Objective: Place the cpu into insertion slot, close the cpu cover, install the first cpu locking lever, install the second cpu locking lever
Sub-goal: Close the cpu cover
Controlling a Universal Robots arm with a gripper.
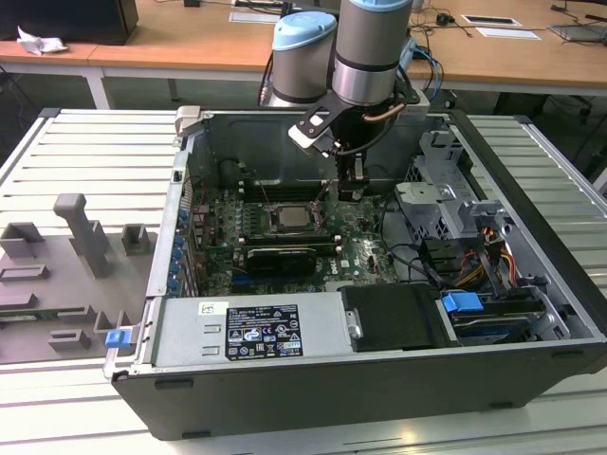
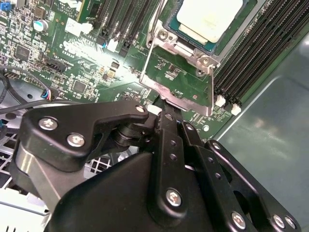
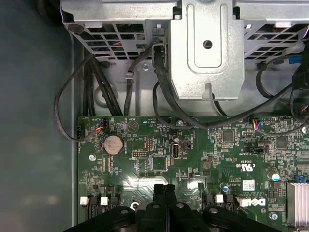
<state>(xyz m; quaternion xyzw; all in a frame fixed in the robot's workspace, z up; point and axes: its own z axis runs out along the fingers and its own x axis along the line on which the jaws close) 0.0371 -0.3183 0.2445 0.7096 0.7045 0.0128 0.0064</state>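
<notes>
While the cpu (image 2: 210, 17) lies flat in the insertion slot (image 2: 231, 46), near the middle of the green board (image 2: 82, 67), the cpu cover (image 2: 186, 99) is swung open off it. It hangs from the slot's edge, and board shows through its cut-out. The gripper (image 2: 166, 115) meets the cover's free edge with its jaws closed together and no gap visible. Whether they pinch the metal cannot be told. Long black memory slots (image 2: 256, 53) run beside the slot, toward the case wall (image 2: 280, 121).
</notes>
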